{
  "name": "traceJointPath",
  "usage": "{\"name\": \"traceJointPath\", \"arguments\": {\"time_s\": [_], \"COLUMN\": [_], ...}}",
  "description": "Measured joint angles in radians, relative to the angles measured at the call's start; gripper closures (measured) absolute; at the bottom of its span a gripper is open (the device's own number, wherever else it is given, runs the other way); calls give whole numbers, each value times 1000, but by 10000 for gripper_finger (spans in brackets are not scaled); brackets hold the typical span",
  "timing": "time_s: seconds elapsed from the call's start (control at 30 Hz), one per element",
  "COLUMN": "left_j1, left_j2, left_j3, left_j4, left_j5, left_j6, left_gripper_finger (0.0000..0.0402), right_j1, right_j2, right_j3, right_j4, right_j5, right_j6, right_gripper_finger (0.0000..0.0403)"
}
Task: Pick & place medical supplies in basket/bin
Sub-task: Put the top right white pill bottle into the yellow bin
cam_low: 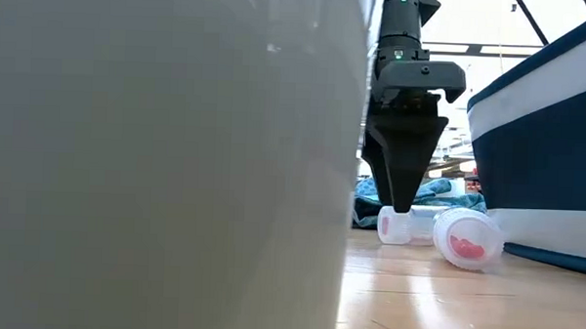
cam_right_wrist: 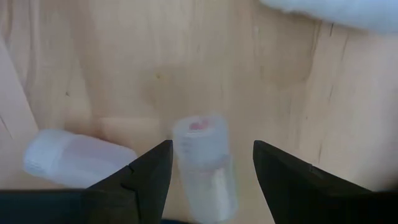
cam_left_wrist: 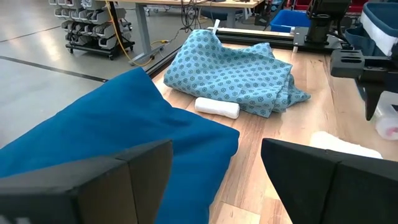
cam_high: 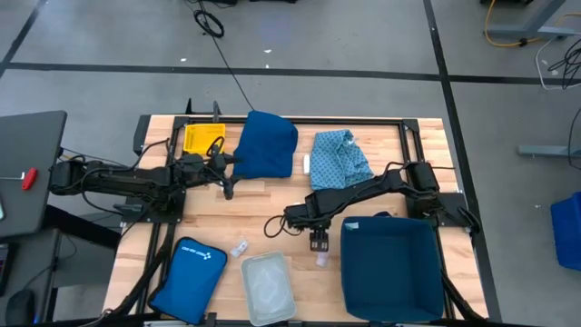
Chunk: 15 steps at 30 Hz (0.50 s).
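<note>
Pickup is the step in hand: the right gripper (cam_high: 319, 242) hangs low over the wood just left of the dark blue bin (cam_high: 392, 272), in the lower centre of the high view, jaws released and pointing down. In the right wrist view a small clear vial (cam_right_wrist: 205, 163) with a pink mark on its end lies between the two spread fingers, not yet touched — a second vial (cam_right_wrist: 76, 158) lies off to the left of that frame, apart from the first. The low view shows the gripper tip just above the table with both vials lying on their sides beneath it, beside the bin wall.

More supplies wait elsewhere: a white roll (cam_left_wrist: 217, 107) lies against the patterned blue cloth (cam_high: 340, 158) in the upper centre of the high view, and another tiny clear piece (cam_high: 241, 246) sits lower centre, near the clear tray (cam_high: 267, 287).

The left gripper (cam_high: 227, 189) waits, jaws parted, at the upper left by the plain blue cloth (cam_high: 267, 143).

Next, by my judgement, the right arm needs a short drop and a squeeze across the vial's body, then a lift and a small carry rightward over the bin rim. The vial is round and light — it may roll or squirt out if pinched off-centre.
</note>
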Motion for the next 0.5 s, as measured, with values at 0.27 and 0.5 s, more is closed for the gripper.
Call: {"name": "traceJointPath", "arguments": {"time_s": [0.27,0.5], "left_j1": [0,0], "left_j2": [0,0], "left_j3": [0,0], "left_j4": [0,-1], "left_j5": [0,0], "left_j6": [0,0], "left_gripper_finger": [151,151], "right_j1": [16,21], "right_j2": [0,0], "right_j3": [0,-9], "right_j4": [3,10], "right_j5": [23,17], "right_j6": [-80,-84], "right_gripper_finger": [171,171]}}
